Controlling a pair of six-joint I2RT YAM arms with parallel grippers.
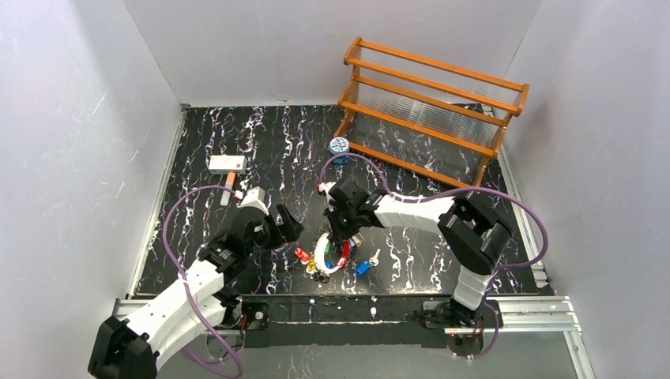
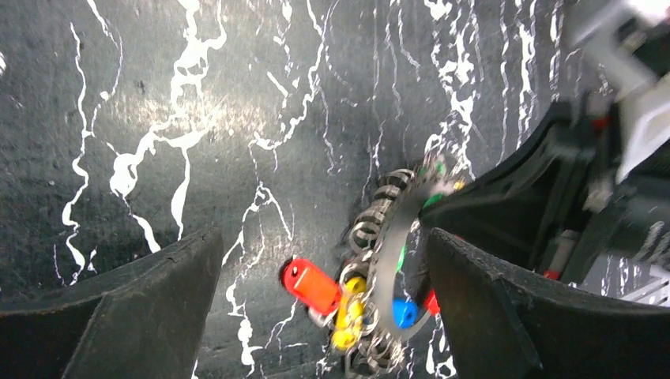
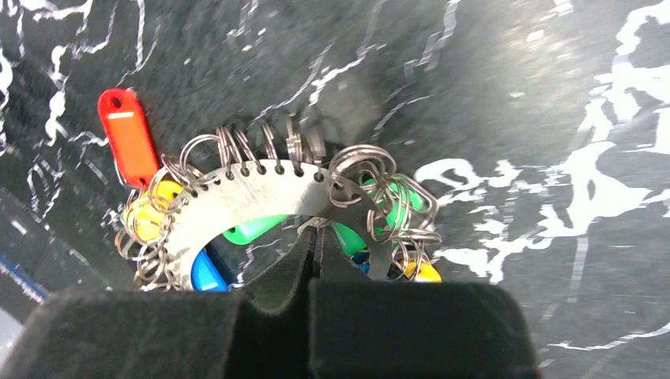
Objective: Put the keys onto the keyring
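The keyring is a flat silvery ring with holes and several small split rings, near the table's front middle. My right gripper is shut on its inner edge; the right wrist view shows the ring pinched at the fingertips. Red, yellow, green and blue key heads hang around it. A blue key and a silver key lie just right of the ring. My left gripper is open, its fingers above the table to the back left of the ring and the red head.
An orange wooden rack stands at the back right. A small blue-and-white tin sits in front of it. A white box lies at the back left. Grey walls close in the table on three sides.
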